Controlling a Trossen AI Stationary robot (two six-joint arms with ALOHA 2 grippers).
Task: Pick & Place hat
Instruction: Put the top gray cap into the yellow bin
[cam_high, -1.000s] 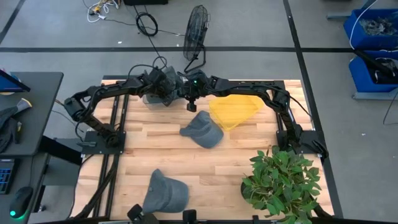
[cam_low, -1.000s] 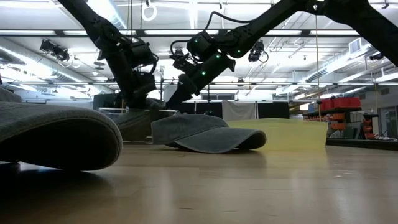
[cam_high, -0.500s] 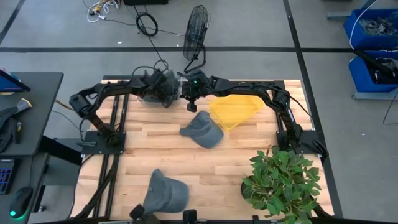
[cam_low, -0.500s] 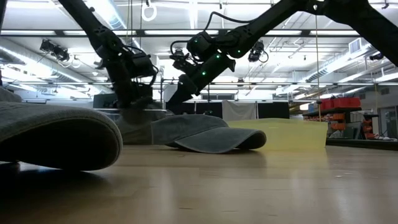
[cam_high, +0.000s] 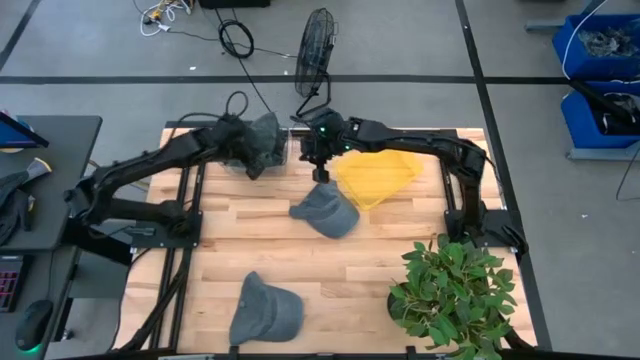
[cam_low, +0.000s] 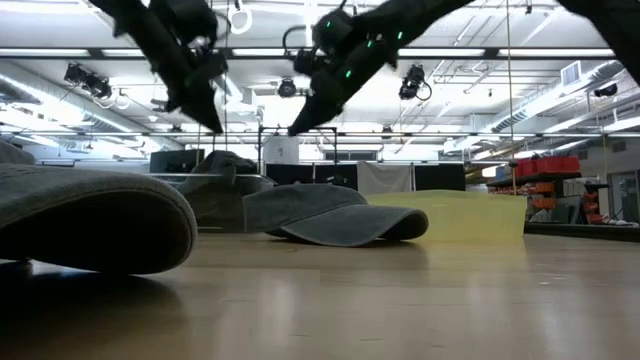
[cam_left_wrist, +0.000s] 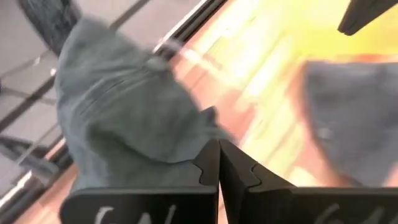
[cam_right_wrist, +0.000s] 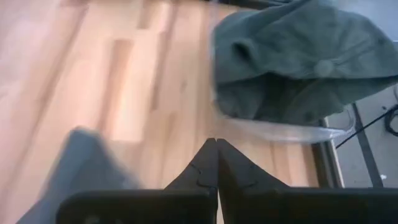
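Note:
Three grey caps are in view. One cap (cam_high: 264, 135) lies crumpled on a clear container (cam_right_wrist: 280, 129) at the table's far edge. A second cap (cam_high: 325, 210) rests flat on the wood mid-table, and a third (cam_high: 265, 310) sits near the near edge. My left gripper (cam_left_wrist: 219, 144) is shut and hangs in the air above the cap on the container (cam_left_wrist: 124, 118). My right gripper (cam_right_wrist: 216, 143) is shut too, raised between that cap (cam_right_wrist: 298, 56) and the middle cap. In the low view both grippers, left (cam_low: 212, 122) and right (cam_low: 298, 125), hang clear above the caps.
A yellow tray (cam_high: 378, 175) lies just right of the middle cap. A potted plant (cam_high: 455, 290) fills the near right corner. Bare wood lies between the middle cap and the near cap. A standing fan (cam_high: 315, 50) is on the floor beyond the far edge.
Both grippers have risen to well above the caps. The left one has come up off the cap on the clear container, and its arm has swung back toward the table's left. The right gripper has shifted slightly right. The caps have stayed in place.

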